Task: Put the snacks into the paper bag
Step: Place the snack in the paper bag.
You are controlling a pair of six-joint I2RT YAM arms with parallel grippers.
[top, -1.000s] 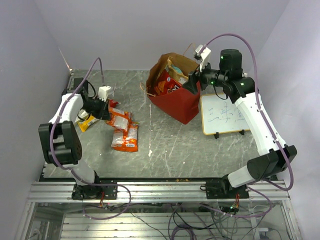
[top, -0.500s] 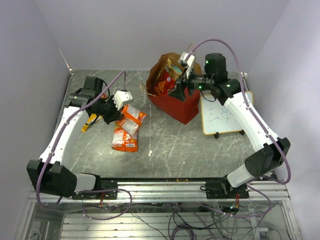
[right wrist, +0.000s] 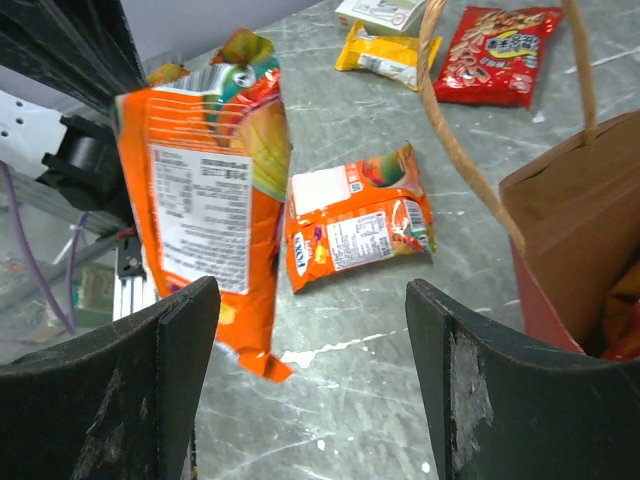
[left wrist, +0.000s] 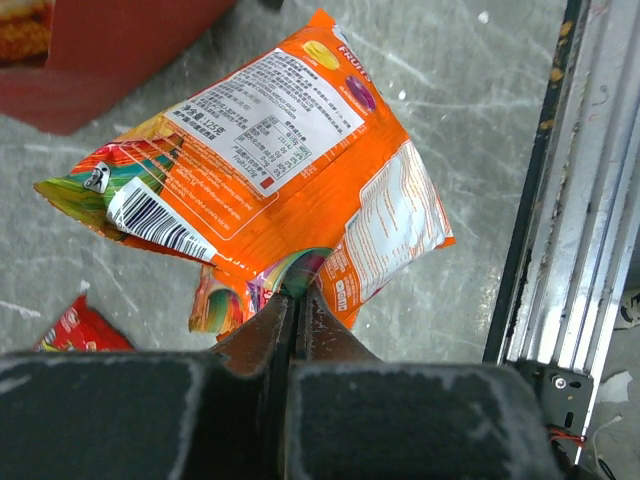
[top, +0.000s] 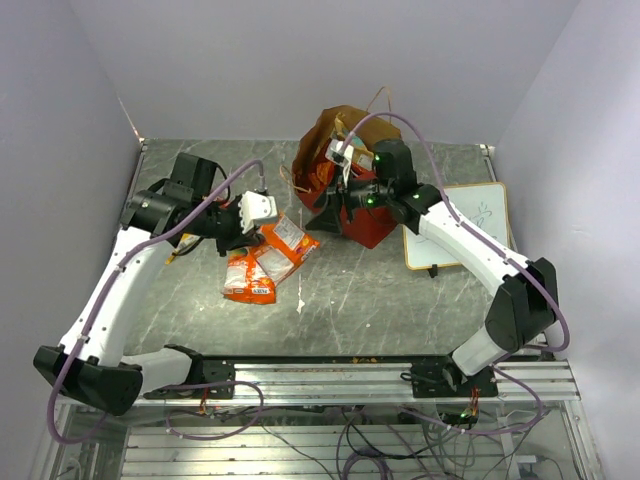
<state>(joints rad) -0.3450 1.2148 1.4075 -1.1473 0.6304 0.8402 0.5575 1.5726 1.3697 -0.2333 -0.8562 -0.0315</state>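
Observation:
My left gripper (top: pixel 264 230) is shut on the edge of an orange snack packet (top: pixel 287 243) and holds it above the table, left of the paper bag (top: pixel 368 226). In the left wrist view the shut gripper (left wrist: pixel 298 294) pinches the packet (left wrist: pixel 270 170), and the bag's red wall (left wrist: pixel 110 50) shows at the top left. My right gripper (top: pixel 335 200) is open and empty at the bag's front left side. In the right wrist view this gripper (right wrist: pixel 312 380) frames the hanging packet (right wrist: pixel 205 210), with the bag (right wrist: pixel 580 220) at the right. Snacks (top: pixel 325 172) lie inside the bag.
A second orange packet (top: pixel 250 281) lies flat on the table and also shows in the right wrist view (right wrist: pixel 360 225). Red (right wrist: pixel 500 42), yellow (right wrist: pixel 385 60) and pale (right wrist: pixel 385 12) packs lie further left. A whiteboard (top: pixel 455 225) lies right of the bag. A metal rail (left wrist: pixel 560 220) runs along the near edge.
My left arm has lifted the orange packet off the table and carried it right toward the bag. My right gripper has moved left and down from the bag's rim.

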